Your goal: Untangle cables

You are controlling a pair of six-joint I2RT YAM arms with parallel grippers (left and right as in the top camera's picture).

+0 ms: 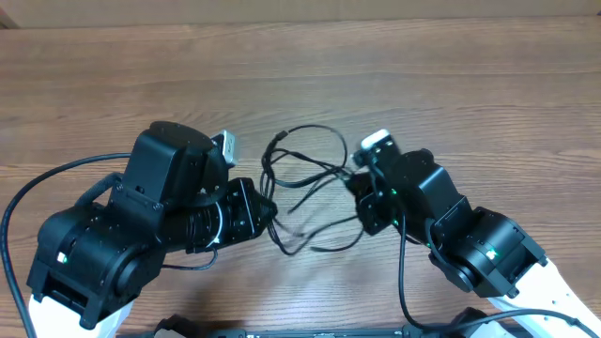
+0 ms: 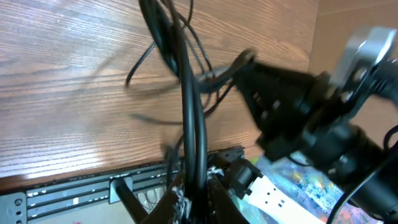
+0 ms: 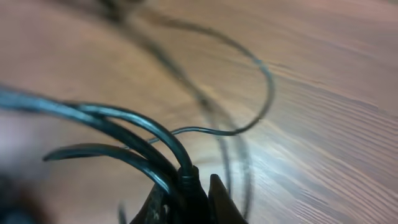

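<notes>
The cables [image 1: 305, 178] are a tangle of thin black cords held up in loops above the wooden table [image 1: 470, 75] between my two arms. My left gripper [image 1: 270, 214] reaches in from the left and is shut on a bundle of the cables [image 2: 186, 93], which runs up from between its fingers [image 2: 194, 193]. My right gripper [image 1: 360, 183] comes in from the right, a short way from the left one. It is shut on the cables [image 3: 155, 134]: a thicker moulded end sits pinched between its fingers [image 3: 199, 199]. A thin loop [image 3: 261, 93] curves off over the table.
Thick black arm wires [image 1: 404, 272] trail at the far left [image 1: 19, 216] and beside the right arm. A metal rail [image 2: 74, 190] runs along the table's near edge. The right arm's body [image 2: 298, 118] stands close in front of the left wrist camera.
</notes>
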